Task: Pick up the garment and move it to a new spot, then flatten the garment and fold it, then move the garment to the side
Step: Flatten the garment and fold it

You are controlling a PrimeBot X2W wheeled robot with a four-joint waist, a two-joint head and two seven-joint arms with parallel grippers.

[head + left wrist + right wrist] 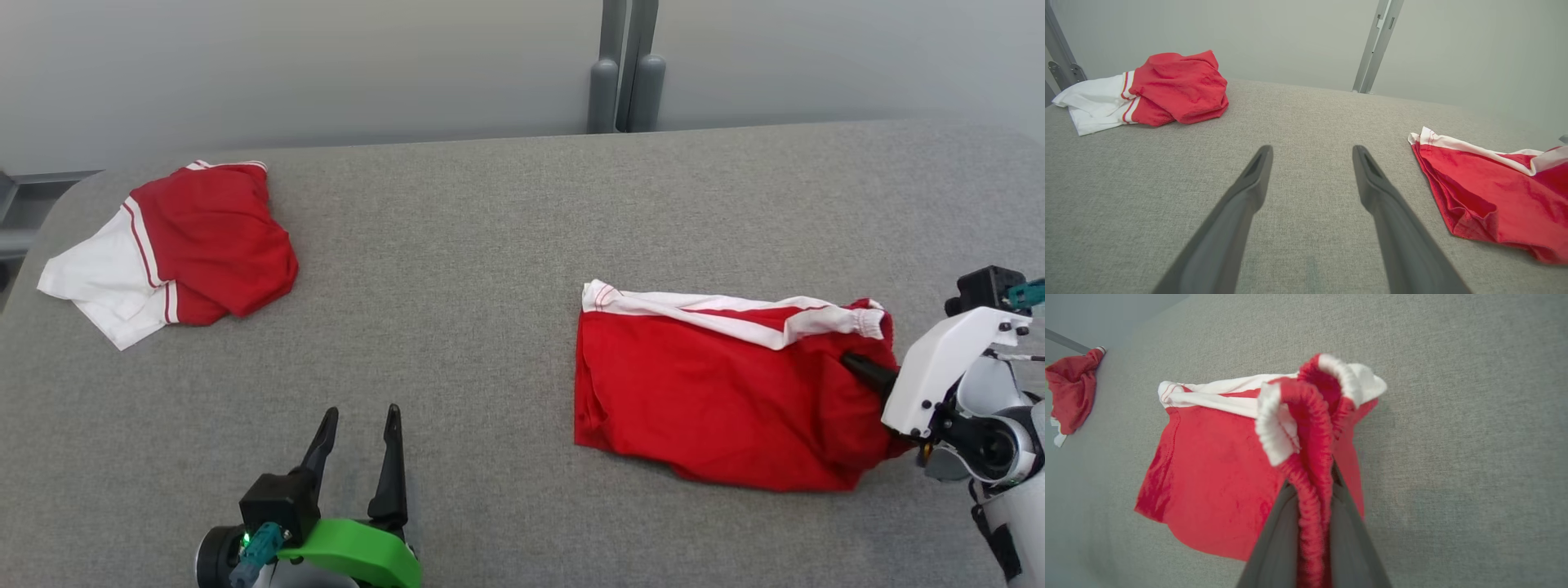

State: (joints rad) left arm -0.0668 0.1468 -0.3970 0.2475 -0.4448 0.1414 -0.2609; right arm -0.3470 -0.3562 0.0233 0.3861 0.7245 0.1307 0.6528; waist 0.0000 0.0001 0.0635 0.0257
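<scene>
- The right fingers (1280,539) are closed almost fully on the elastic waistband (1312,428) of the garment (1216,477); the band is pinched between them and bunched above their tips.
- In the head view, the right fingers (867,371) are seen at the right edge of the frame, pushed into the garment's (718,400) right end.
- The left fingers (390,465) are spread wide and nothing is held; they are found at the lower left of the head view, pointing up the frame. Bare surface (1310,122) is seen between them (1237,220) in the left wrist view.
- The garment (1502,196), red shorts with a white stripe along the upper edge, is laid mostly flat at the centre right of the head view.
- Another garment (204,245), red and white, is crumpled at the upper left, well apart from the first.
- Both are carried by a grey fabric surface (490,286); a post (624,73) is seen behind its far edge at the top centre.
</scene>
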